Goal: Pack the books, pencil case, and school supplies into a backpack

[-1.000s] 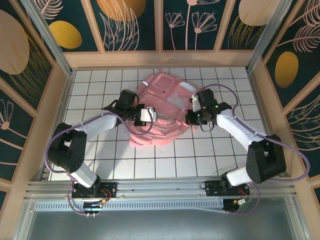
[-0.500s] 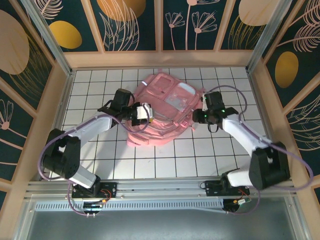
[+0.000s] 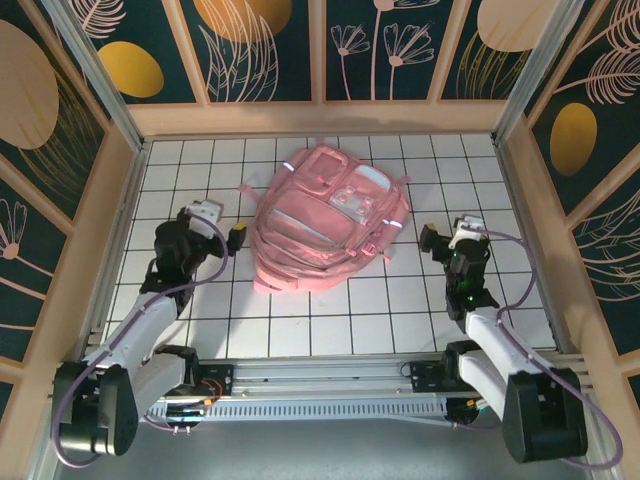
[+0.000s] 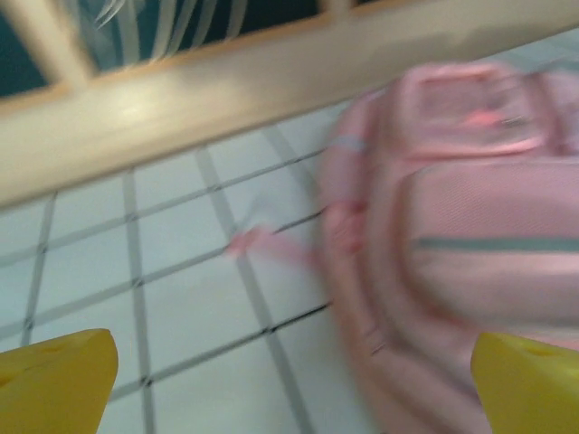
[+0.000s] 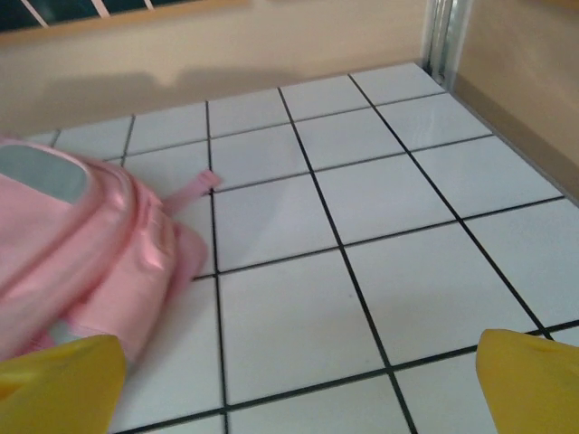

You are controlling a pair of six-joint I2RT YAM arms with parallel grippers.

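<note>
Where the white tiled table (image 3: 330, 320) is widest, the backpack (image 3: 325, 215) lies flat on its back with the front pockets and pale strips facing up. Its top end points toward the far wooden wall (image 3: 320, 118) and its base toward the arms. It looks plump and settled, resting on its own weight with nothing propping it. I'd guess it is laid this way so the pocket openings can be reached from above, though I can't make out whether the zips are closed. A thin pink strap (image 4: 258, 242) trails off its left side onto the tiles, and another little tab (image 5: 194, 185) pokes out on the right. The left gripper (image 3: 222, 222) hangs off the bag's left flank, close but not touching. Its yellow fingertips (image 4: 54, 380) are spread wide with nothing between them, and the wrist camera looks across bare tiles at the bag's side. On the opposite side the right gripper (image 3: 455, 235) sits further off, near the right edge of the table, also gaping wide and empty, with the bag's corner at the left of its own view. With both pincers open and clear of the bag, my reading is that this is a pause between handling steps, or the end of the packing.
</note>
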